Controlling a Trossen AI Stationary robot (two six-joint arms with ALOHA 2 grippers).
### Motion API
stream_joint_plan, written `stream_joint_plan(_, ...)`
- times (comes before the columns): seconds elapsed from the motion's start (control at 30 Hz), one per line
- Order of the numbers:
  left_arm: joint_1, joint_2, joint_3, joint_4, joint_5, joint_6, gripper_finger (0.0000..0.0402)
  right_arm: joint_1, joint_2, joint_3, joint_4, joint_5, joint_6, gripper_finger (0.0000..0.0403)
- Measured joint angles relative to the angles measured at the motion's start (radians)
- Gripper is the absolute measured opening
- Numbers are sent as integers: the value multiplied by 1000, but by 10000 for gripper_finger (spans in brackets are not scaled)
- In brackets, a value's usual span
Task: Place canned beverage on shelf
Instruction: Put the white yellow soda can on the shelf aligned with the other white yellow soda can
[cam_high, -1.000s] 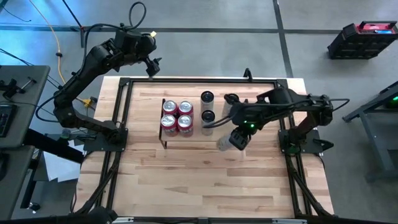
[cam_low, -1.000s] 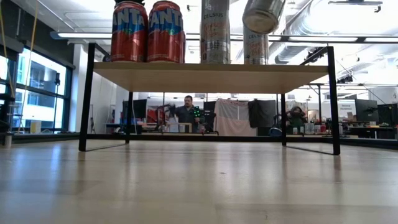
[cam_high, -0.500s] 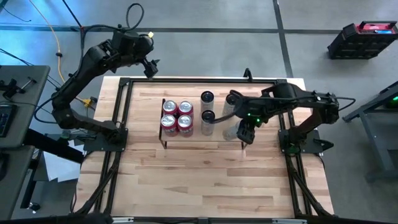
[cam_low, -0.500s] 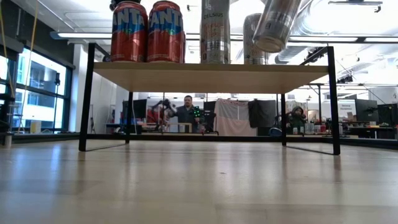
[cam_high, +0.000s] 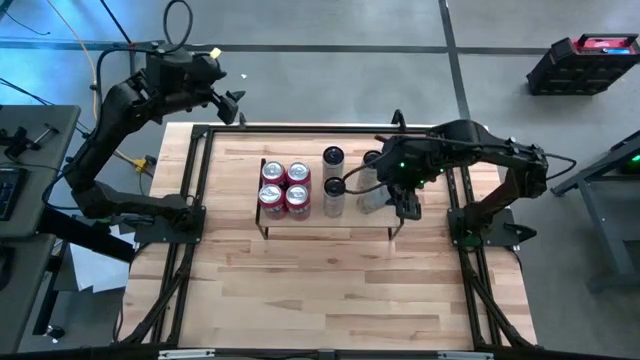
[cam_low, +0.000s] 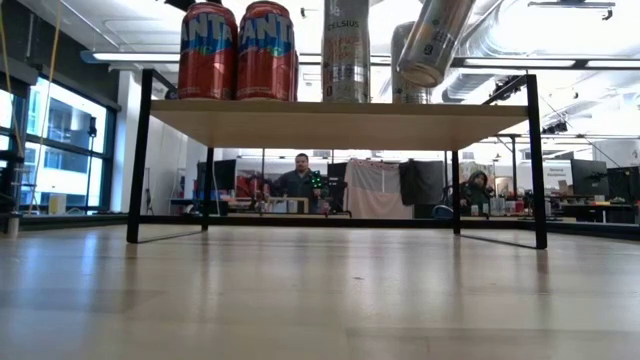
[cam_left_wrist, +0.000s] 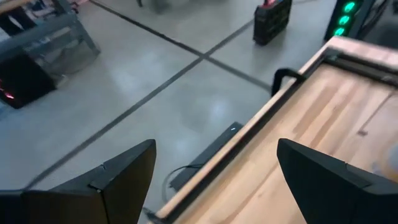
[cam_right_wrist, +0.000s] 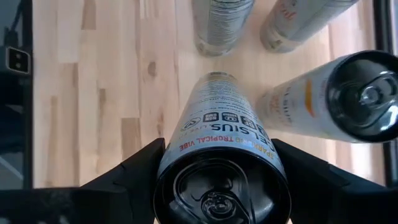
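The left gripper (cam_high: 232, 97) hangs past the counter's (cam_high: 330, 270) far left corner, out over the floor, and its fingers (cam_left_wrist: 118, 180) are spread wide with nothing between them.

On the counter, nearer its far edge than its near one, stands the shelf (cam_high: 370, 222), a low light-wood board on a thin black wire frame. At the shelf's left end four red cans (cam_high: 284, 186) stand upright in a tight two-by-two block, touching one another. In the low view two of them show side by side at the board's left end (cam_low: 237, 50). Just to their right, still on the board, two slim silver cans (cam_high: 333, 172) stand upright one behind the other; the low view shows the front one (cam_low: 345, 50) clear of the red pair.

Farther right, the right gripper (cam_high: 385, 190) is above the right half of the shelf, its fingers (cam_right_wrist: 130, 180) clamped on either side of a third slim silver can (cam_right_wrist: 221, 162). This can is tilted, its lower end leaning toward the standing silver cans. In the low view it hangs slanted above the board (cam_low: 432, 42), apart from the wood, with a fourth slim silver can standing on the board behind it. The right wrist view shows its top rim and pull tab close between the fingers.

Beyond the counter, a person (cam_low: 300, 180) sits in the room behind.
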Motion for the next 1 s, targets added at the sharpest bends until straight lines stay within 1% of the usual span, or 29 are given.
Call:
stream_joint_plan(0.13, -1, -7, 0, 0, 52, -83, 326, -20, -1, 0, 0, -9, -53, 250)
stream_joint_plan(0.2, -12, -8, 0, 0, 69, -112, 326, -30, -1, 0, -1, -41, -54, 250)
stream_joint_plan(0.27, -25, -8, 0, 0, 71, -133, 326, -33, -1, -1, -1, -66, -33, 250)
stream_joint_plan(0.37, -44, -7, 0, 1, 69, -159, 326, -32, -2, -7, 2, -63, -22, 250)
stream_joint_plan(0.47, -59, -2, 0, 2, 64, -186, 326, -32, -21, -62, 0, -60, -11, 250)
stream_joint_plan(0.57, -67, 1, 0, 2, 63, -197, 326, -32, -43, -117, -5, -59, 7, 250)
stream_joint_plan(0.63, -72, 1, 0, 3, 57, -204, 326, -27, -49, -120, -4, -57, 19, 250)
stream_joint_plan(0.77, -72, 6, 0, 15, 47, -205, 326, -16, -72, -110, 2, -18, 39, 250)
stream_joint_plan(1.0, -72, 9, 0, 24, 39, -198, 326, -18, -86, -165, 0, -18, 67, 250)
